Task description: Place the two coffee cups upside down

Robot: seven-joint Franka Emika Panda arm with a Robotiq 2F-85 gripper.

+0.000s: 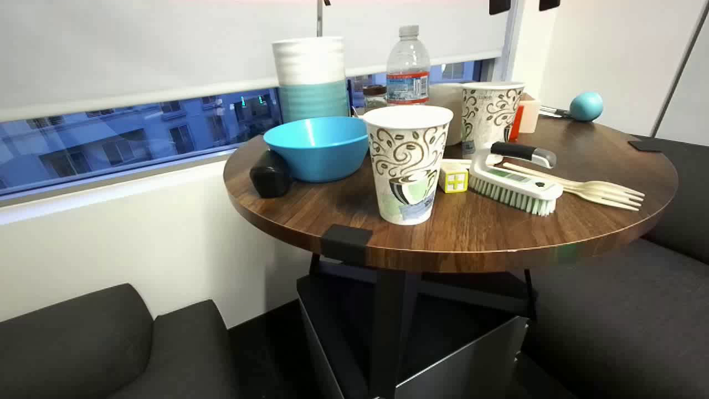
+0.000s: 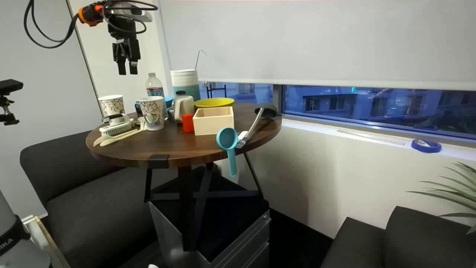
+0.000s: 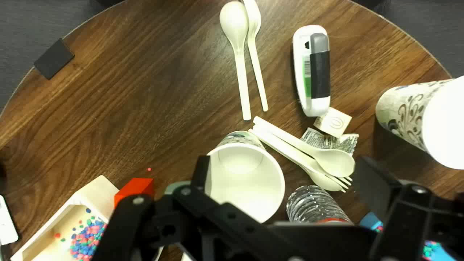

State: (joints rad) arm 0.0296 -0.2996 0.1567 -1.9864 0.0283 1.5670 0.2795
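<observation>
Two tall tapered paper cups with a swirly print stand upright, mouths up, on the round wooden table [image 1: 498, 227]. The cup by the blue bowl [image 1: 410, 166] stands near the table edge; it also shows in an exterior view [image 2: 112, 105] and at the right of the wrist view [image 3: 406, 112]. The cup near the bottle and red block [image 1: 490, 119] also shows in an exterior view [image 2: 152, 111] and in the wrist view [image 3: 246, 181]. My gripper [image 2: 127, 69] is high above the table, empty. In the wrist view its fingers [image 3: 286, 174] are wide apart, the left finger overlapping the second cup's rim.
A water bottle [image 1: 408, 72], blue bowl [image 1: 321, 147] and white-and-teal stack [image 1: 310, 77] stand around the cups. A brush [image 1: 515, 183] and pale cutlery [image 3: 311, 156] lie between them. A red block [image 2: 187, 123] and wooden box [image 2: 214, 121] are nearby. A teal scoop [image 2: 227, 139] overhangs the edge.
</observation>
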